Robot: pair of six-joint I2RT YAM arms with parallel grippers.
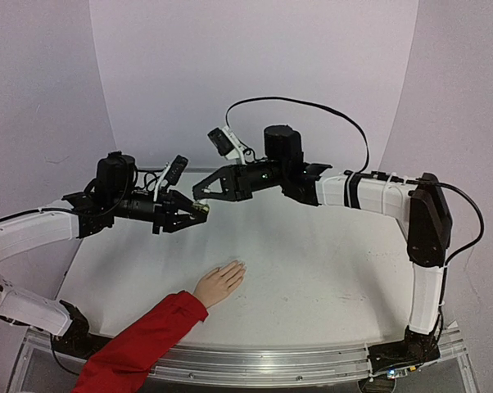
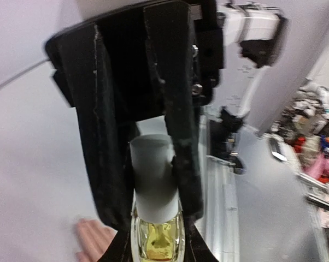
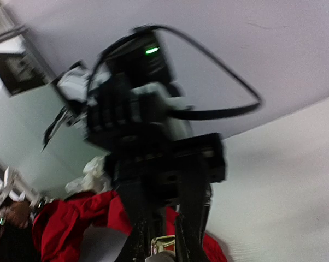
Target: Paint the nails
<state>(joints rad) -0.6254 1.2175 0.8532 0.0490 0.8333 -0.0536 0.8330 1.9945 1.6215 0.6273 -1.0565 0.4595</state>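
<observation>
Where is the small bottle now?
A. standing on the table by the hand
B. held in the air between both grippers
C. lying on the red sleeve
B: the left gripper holds the bottle off the table while the right gripper clamps its white cap.

Nothing legible found in any view: no text, brand, number or sign. Faint dark marks on the right arm's white link (image 2: 245, 82), seen from the left wrist, are too blurred to read.
</observation>
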